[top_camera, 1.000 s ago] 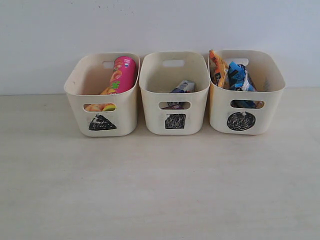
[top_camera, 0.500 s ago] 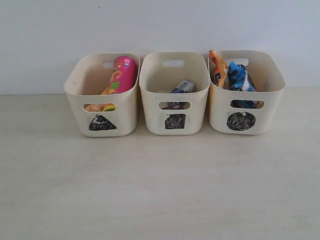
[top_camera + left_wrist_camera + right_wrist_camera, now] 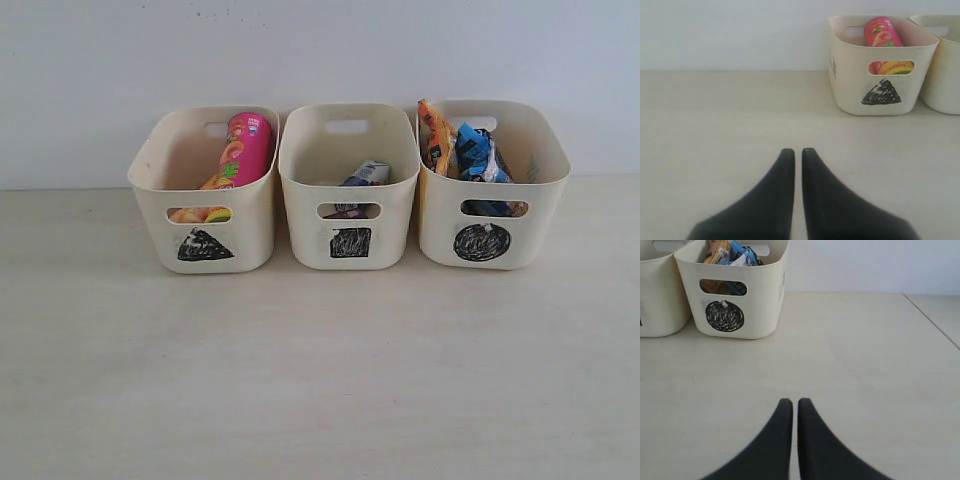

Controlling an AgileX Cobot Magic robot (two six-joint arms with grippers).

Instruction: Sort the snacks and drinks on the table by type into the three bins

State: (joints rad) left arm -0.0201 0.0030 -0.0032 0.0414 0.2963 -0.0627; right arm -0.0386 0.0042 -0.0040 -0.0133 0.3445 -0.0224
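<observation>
Three cream bins stand in a row against the wall. The triangle bin (image 3: 160,190) holds the pink chip tube (image 3: 245,150), with the yellow-red tube (image 3: 200,214) showing through its handle cut-out. The square bin (image 3: 300,190) holds the two drink cartons (image 3: 365,174). The circle bin (image 3: 545,190) holds the orange-yellow bag (image 3: 436,137) and the blue-white bag (image 3: 478,155). My left gripper (image 3: 797,150) is shut and empty over bare table, short of the triangle bin (image 3: 850,80). My right gripper (image 3: 791,401) is shut and empty, short of the circle bin (image 3: 765,300). Neither gripper appears in the exterior view.
A pale wall rises right behind the bins. The light tabletop (image 3: 320,370) stretches in front of them. A table edge or seam (image 3: 932,320) runs diagonally on one side of the right wrist view.
</observation>
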